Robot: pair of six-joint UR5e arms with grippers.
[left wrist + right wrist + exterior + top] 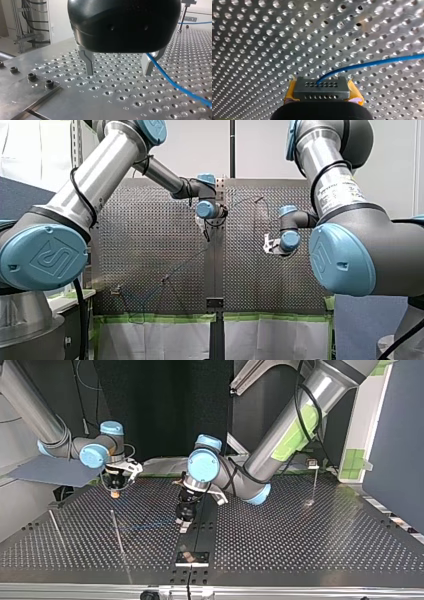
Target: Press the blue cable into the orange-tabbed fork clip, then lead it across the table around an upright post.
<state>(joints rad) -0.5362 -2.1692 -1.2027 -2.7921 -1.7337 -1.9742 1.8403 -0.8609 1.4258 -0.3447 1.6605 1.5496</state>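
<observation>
End effectors 2: left [118, 73] spread, right [323, 96] clamping grey block [322, 86] | blue cable [372, 63] 1

blue cable [372, 63]: cut off by the right wrist view's edge, its other end lost at a grey holed block [321, 87] on the right pincer [323, 93] | left wrist view: cable cut off again; black housing [125, 25] hides the left pincer [118, 72] above its fingers | front view: cable too faint to trace; small fitting [116, 290] near left on the desk [150, 245], too small to tell
</observation>
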